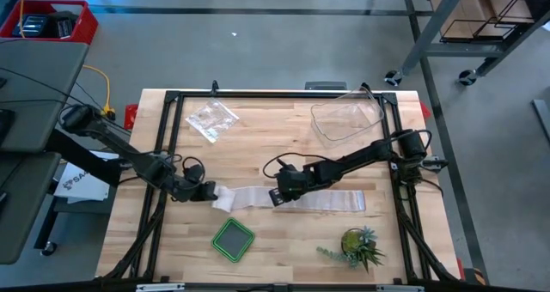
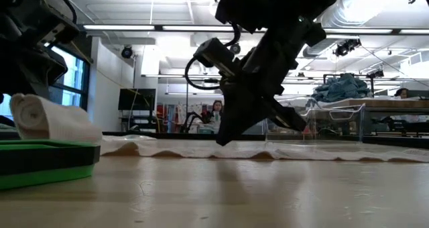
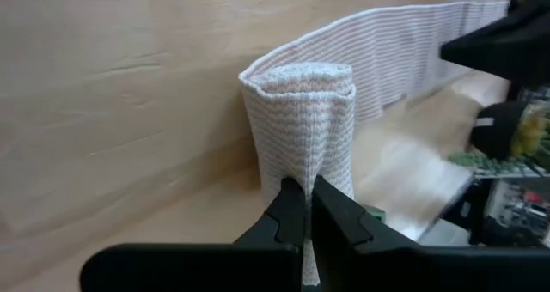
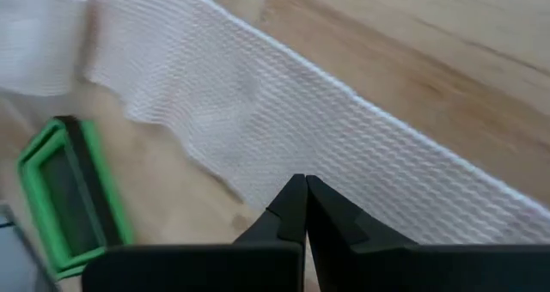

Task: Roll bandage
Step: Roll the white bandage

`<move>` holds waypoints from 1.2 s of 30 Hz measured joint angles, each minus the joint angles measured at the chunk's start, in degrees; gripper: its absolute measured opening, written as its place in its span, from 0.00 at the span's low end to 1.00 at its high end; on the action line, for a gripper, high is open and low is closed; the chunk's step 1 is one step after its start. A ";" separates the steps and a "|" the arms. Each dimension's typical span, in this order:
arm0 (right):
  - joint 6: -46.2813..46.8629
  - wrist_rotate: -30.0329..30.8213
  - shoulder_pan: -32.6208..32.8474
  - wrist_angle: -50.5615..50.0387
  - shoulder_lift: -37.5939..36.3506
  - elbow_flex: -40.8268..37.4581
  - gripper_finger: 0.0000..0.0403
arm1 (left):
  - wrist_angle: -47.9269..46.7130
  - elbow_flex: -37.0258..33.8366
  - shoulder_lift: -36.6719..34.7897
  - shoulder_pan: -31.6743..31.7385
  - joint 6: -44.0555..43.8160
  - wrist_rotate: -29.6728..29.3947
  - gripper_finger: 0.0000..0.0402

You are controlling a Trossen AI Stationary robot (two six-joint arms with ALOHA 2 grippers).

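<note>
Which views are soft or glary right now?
Low view: ceiling lights glare behind the silhouetted right gripper, and the near green tray is soft. Left wrist view: the bandage roll is sharp, the far corner blurred. Right wrist view: slightly soft overall.

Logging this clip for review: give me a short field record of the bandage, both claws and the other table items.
bandage: partly rolled at its left end, the rest lying flat on the table
left claw: shut on the rolled end
right claw: shut, tips on the flat strip
green square lid: in front of the roll
clear tub: far right
plastic bag: far left
</note>
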 joint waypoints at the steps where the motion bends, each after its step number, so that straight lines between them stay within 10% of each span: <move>1: 0.24 0.70 0.21 -0.61 0.00 0.00 0.00 | -0.37 0.00 -0.60 0.00 -0.02 -0.04 0.00; 36: 8.03 3.51 3.70 0.31 2.54 0.06 0.00 | -20.67 14.08 6.39 1.66 -2.38 -6.96 0.00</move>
